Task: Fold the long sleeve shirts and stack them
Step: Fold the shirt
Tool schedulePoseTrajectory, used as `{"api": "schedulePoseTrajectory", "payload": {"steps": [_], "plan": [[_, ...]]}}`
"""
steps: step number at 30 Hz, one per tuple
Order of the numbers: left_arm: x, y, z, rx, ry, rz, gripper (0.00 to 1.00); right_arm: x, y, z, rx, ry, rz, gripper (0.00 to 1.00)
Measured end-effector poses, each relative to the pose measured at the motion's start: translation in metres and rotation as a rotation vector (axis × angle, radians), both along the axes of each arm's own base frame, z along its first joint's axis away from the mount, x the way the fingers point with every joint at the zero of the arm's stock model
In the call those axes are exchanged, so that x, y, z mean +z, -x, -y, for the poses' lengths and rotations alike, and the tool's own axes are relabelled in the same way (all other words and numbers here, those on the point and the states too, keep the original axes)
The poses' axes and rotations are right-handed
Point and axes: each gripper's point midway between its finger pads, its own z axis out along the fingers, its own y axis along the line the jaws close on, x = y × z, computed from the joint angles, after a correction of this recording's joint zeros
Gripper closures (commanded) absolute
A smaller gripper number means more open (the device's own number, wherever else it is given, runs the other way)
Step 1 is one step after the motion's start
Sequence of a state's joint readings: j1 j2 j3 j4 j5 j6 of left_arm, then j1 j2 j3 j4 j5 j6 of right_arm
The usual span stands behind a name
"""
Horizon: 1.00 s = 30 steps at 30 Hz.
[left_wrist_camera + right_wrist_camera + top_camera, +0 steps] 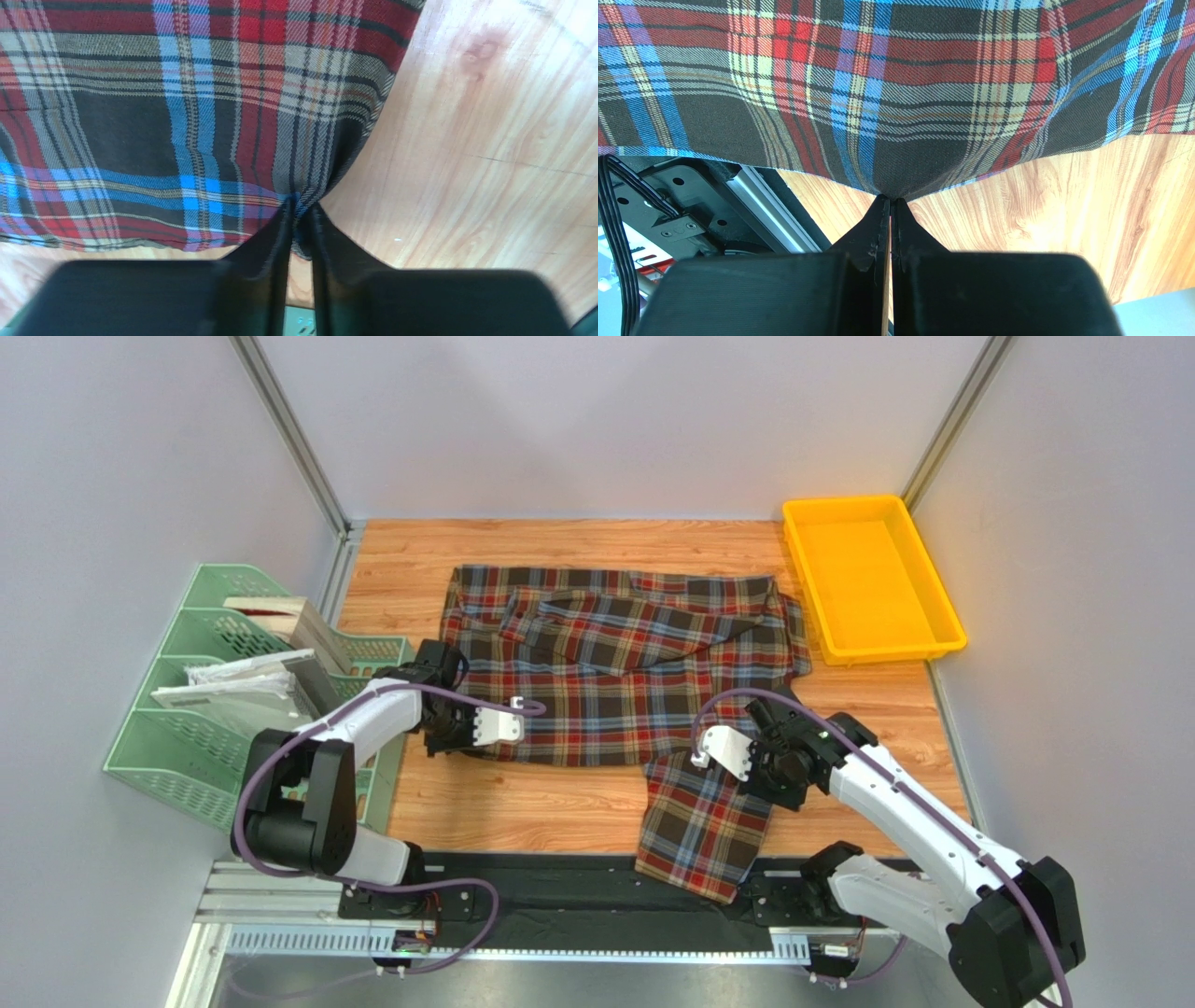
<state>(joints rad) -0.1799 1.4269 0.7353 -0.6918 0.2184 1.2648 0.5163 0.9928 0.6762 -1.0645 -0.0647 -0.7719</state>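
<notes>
Shirt (pixel 617 665) lies spread on desk (pixel 547 819), with one part trailing past the near edge. Right pincer (pixel 890 201) is clamped on a pucker of shirt edge. Left pincer (pixel 302 210) stands slightly apart, cloth bunched between its tips. Risk: the left hold looks too loose, so the edge slips on lifting and the fold goes lopsided. The trailing part may snag on rail (pixel 561 903).

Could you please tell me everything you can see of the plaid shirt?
The plaid shirt, soft flannel in brown, red, blue and cream, lies spread and rumpled on the wooden table, one part trailing over the near edge. The right gripper pinches its edge; the left gripper, jaws slightly parted, has cloth between its tips.
</notes>
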Motion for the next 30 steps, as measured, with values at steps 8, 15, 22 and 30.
{"api": "schedulePoseTrajectory", "payload": {"steps": [8,15,22,30], "plan": [[0.009,0.017,-0.001,-0.078,-0.009,0.006,1.0,0.011,0.009,0.002,0.01,-0.015,-0.009,1.0],[0.044,0.045,0.001,-0.102,0.035,0.04,1.0,0.038,0.02,0.006,0.03,-0.046,0.026,1.0],[0.067,0.036,0.003,-0.057,0.063,-0.007,1.0,0.055,0.008,0.006,-0.001,-0.044,0.011,1.0],[0.101,-0.029,0.008,0.057,0.125,0.026,1.0,0.108,-0.078,0.002,-0.114,-0.111,0.071,1.0]]}}
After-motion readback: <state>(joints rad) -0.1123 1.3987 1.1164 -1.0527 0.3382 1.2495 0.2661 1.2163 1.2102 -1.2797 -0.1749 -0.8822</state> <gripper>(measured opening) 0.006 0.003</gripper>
